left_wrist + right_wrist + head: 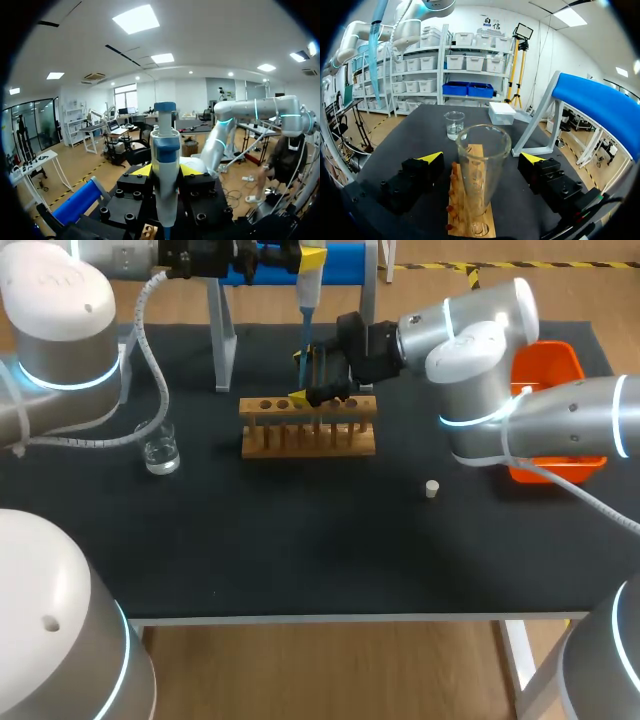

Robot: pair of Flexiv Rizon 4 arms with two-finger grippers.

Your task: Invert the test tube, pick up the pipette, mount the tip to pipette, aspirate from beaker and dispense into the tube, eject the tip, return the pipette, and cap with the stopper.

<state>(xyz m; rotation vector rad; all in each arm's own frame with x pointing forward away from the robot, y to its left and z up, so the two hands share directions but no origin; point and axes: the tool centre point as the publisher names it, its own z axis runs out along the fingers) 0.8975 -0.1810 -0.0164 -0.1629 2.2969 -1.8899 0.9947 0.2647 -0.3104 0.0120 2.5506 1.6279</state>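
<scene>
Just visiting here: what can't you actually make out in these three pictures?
Head view: the right hand covers the test tube, hiding where it meets the wooden rack.
Head view: the beaker is too small to judge its level.
Left wrist view: the pipette runs off the lower edge past the left hand, so its end is unseen.
Right wrist view: the glass is clear, so any liquid in the tube cannot be told.

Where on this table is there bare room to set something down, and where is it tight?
Free: the front of the table between wooden rack and near edge, bar the stopper; also the patch between beaker and rack. Crowded: above the rack, where left gripper with pipette and right gripper meet.
</scene>
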